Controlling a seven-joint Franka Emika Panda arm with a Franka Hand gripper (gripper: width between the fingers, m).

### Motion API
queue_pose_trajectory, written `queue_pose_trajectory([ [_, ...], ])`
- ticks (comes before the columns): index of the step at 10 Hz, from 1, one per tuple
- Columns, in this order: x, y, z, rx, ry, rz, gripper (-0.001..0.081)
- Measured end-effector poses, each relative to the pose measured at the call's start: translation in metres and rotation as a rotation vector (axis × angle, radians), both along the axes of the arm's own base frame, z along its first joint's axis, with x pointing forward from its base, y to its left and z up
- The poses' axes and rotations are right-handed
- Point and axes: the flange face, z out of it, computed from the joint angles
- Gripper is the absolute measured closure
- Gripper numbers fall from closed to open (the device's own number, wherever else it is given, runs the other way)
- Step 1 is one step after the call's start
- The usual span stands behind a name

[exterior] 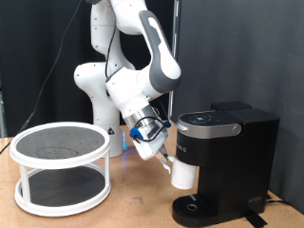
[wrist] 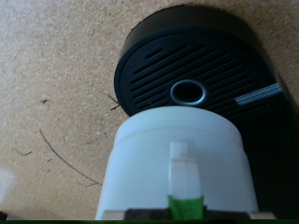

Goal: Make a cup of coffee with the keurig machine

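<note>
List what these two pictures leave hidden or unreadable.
- Gripper fingertips: exterior view, too small and partly behind the cup; the grip is not clear.
- Cup's inside: neither view shows whether it holds anything.
- Keurig machine lid and pod chamber: exterior view, not discernible.
- Drip base: wrist view, near part covered by the cup.
- Machine's lettering: too small.

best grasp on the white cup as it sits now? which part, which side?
By the handle side. The gripper has the cup at its handle, body pointing away, just above the keurig machine drip base. The smooth round wall offers little purchase, and the machine blocks the exterior view's right, so come from the exterior view's left.
</note>
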Motion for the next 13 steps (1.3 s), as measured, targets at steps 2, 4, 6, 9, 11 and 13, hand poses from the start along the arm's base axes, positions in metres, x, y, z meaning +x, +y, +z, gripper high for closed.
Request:
queue_pose_trajectory([
  [2, -0.001, 0.004, -0.008, -0.011, -0.024, 0.002, 0.0736],
  [4, -0.003, 0.006, -0.021, -0.027, -0.022, 0.001, 0.0736],
  [6, -0.005, 0.007, -0.034, -0.031, -0.015, 0.001, 0.0736],
  [9, -0.004, 0.009, -0.046, -0.026, -0.017, -0.007, 0.0736],
  [11, -0.001, 0.010, -0.050, -0.019, -0.011, -0.014, 0.0736],
  [13, 0.001, 0.010, -0.054, -0.016, -0.005, -0.016, 0.0736],
])
